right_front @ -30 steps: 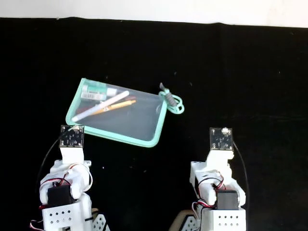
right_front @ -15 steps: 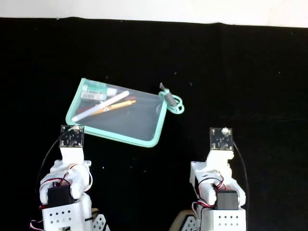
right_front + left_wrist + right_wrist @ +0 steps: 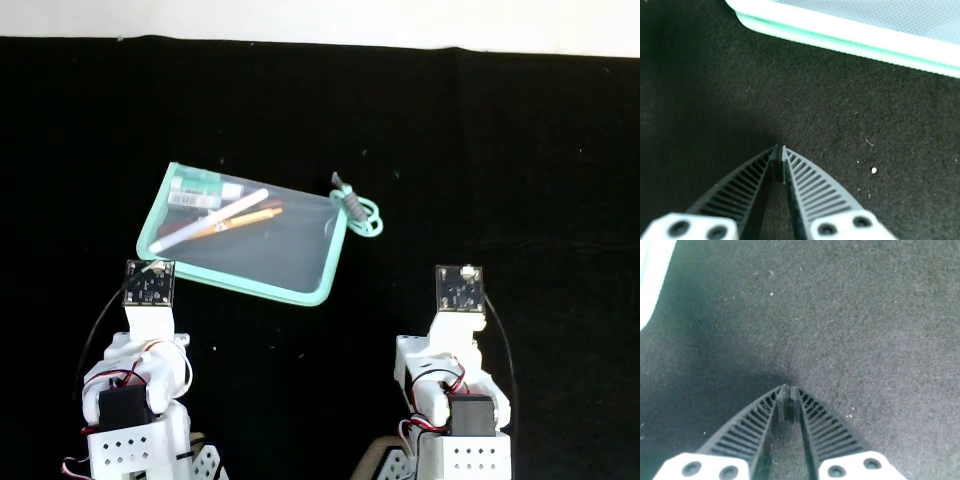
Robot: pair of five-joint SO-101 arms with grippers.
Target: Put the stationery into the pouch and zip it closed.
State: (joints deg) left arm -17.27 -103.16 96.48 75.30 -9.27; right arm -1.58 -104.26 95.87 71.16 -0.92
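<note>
Pouch (image 3: 245, 235), mint-trimmed and see-through, lies just ahead of my left hand (image 3: 779, 148) and ahead-left of my right hand (image 3: 788, 388), with pens (image 3: 212, 218) visible inside. Both hands are pinched together, empty. I can't make out whether the zip is closed; my wrist views crop the pouch.

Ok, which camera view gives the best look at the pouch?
The high view: the whole pouch lies in frame, with the pens inside and the zip pull at its corner. The left wrist view catches a strip of its mint border; the right wrist view a pale sliver, likely its corner.
</note>
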